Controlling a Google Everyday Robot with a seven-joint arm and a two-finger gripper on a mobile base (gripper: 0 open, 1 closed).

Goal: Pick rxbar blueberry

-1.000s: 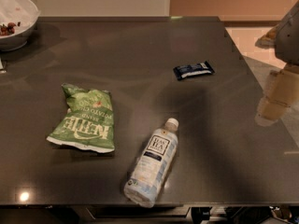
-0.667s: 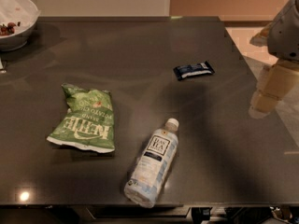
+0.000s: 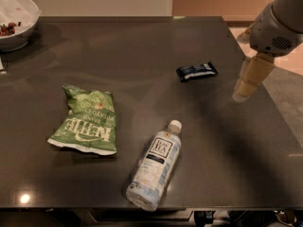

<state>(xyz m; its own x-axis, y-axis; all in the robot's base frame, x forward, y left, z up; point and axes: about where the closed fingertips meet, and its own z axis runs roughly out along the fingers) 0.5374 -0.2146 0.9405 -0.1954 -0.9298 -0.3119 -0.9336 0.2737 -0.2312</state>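
Note:
The rxbar blueberry (image 3: 196,71) is a small flat dark navy bar with a pale band. It lies flat on the dark table (image 3: 142,46), right of centre. My gripper (image 3: 246,86) hangs over the table's right side, to the right of the bar and slightly nearer the front, apart from it. It holds nothing that I can see.
A green crinkled chip bag (image 3: 85,119) lies at the left. A clear water bottle (image 3: 156,167) lies on its side near the front edge. A white bowl (image 3: 14,20) stands at the back left corner. The table's right edge runs just beyond my gripper.
My gripper and arm have moved left, in over the table and closer to the bar. The objects on the table have not moved.

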